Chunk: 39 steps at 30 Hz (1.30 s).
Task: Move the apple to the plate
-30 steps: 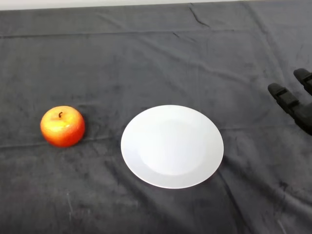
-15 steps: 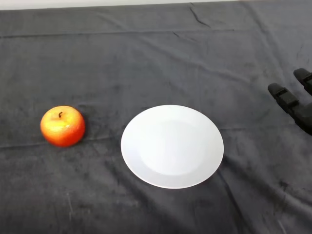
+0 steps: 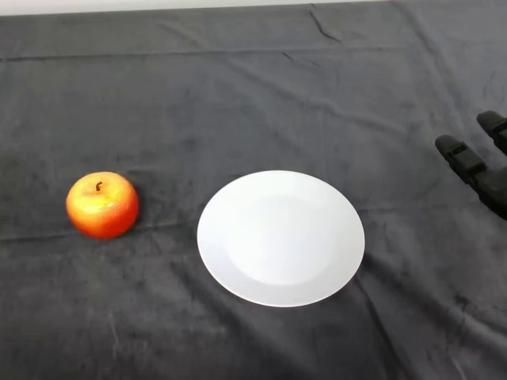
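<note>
Head view: table (image 3: 261, 95) covered edge to edge by a dark grey cloth (image 3: 372, 332), soft and napped, with long creases running left to right and a few wrinkles at the far right. A thin pale strip of room (image 3: 119, 5) shows past the far edge, nothing more of it visible. Apple (image 3: 102, 206) sits on the cloth at the left, round, glossy, red-orange with yellow patches, short dark stem pointing up. Plate (image 3: 281, 237) in the middle, near side, round, plain white, smooth, shallow rim, nothing on it; apple well apart from it, to its left. Black hand (image 3: 479, 170) at the right edge, only partly in frame, fingers straight and spread, holding nothing, well away from the apple and clear of the plate.
</note>
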Each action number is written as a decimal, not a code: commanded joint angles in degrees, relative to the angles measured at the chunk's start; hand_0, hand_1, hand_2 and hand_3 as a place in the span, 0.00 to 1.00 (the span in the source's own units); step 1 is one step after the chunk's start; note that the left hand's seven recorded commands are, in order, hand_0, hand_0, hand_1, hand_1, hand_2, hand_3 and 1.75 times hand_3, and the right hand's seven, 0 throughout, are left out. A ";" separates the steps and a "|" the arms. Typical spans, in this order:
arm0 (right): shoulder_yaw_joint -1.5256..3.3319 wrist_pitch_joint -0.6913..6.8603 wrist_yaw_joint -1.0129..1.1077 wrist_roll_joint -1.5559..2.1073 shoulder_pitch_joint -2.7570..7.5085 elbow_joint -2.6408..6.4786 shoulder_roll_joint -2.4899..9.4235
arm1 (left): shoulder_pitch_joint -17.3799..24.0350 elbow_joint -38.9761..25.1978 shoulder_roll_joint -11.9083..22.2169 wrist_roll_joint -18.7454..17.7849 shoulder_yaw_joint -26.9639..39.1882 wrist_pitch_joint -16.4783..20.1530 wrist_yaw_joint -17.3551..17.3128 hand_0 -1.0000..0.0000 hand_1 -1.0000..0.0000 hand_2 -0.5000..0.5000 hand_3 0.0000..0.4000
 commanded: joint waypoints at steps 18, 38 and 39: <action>-1.37 -0.02 0.32 -0.22 -1.66 -1.21 -1.56 | -1.40 -0.57 -2.40 4.03 -5.90 3.12 -8.32 1.00 1.00 0.50 0.00; -1.33 -0.03 0.24 -0.22 -1.56 -1.44 -1.46 | -1.40 -9.76 -6.47 6.50 -10.79 7.88 -11.05 1.00 1.00 0.50 0.00; -1.33 -0.03 0.23 -0.22 -1.55 -1.46 -1.45 | -1.21 -10.47 -6.56 6.56 -10.96 8.05 -11.18 1.00 1.00 0.50 0.00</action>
